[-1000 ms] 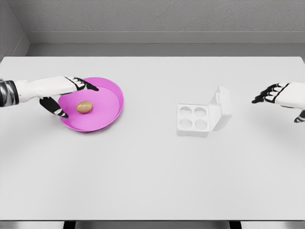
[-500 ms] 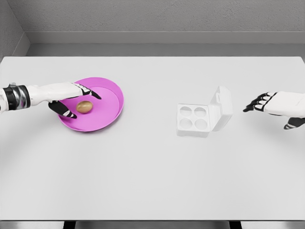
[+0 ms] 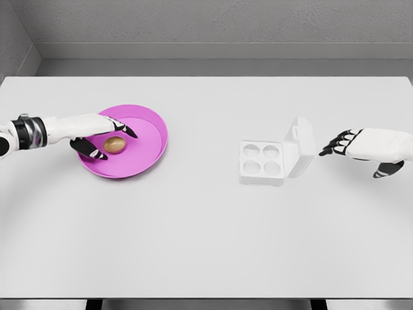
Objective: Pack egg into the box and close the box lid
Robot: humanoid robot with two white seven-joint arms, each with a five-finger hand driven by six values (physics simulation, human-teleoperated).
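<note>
A brown egg [image 3: 115, 144] lies in a shallow pink bowl [image 3: 145, 150] at the table's left. My left hand [image 3: 106, 141] reaches over the bowl's left rim, its fingers spread around the egg: upper fingers above it, thumb below it, not closed on it. A white egg box [image 3: 263, 162] with four empty cups stands right of centre, its lid [image 3: 299, 146] raised open on the right side. My right hand [image 3: 352, 147] hovers just right of the lid with fingers relaxed, holding nothing.
The white table [image 3: 206, 232] stretches wide in front of the bowl and box. A grey wall and floor edge run behind the table's far edge.
The left hand has slid right and closed in around the egg. The right hand has moved left toward the box lid. Egg, bowl and box have stayed put.
</note>
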